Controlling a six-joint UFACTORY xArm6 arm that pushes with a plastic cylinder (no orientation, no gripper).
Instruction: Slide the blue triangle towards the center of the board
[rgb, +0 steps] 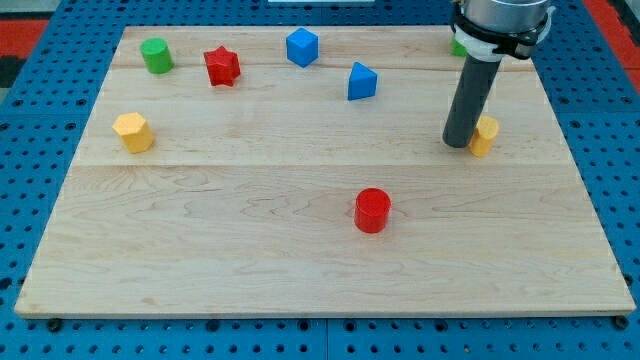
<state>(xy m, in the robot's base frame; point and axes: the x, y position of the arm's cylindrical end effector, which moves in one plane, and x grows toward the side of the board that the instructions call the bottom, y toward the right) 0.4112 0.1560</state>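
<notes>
The blue triangle (361, 81) lies on the wooden board (250, 230) above the board's centre, toward the view's top. My tip (458, 144) rests on the board at the view's right, well right of and below the blue triangle. It touches or nearly touches a yellow block (485, 135) on its right side, which the rod partly hides.
A blue cube (302, 47), a red star (222, 66) and a green cylinder (156, 55) sit along the view's top. A yellow hexagonal block (133, 132) is at the left. A red cylinder (372, 210) is below centre. A green block (458, 46) peeks out behind the rod.
</notes>
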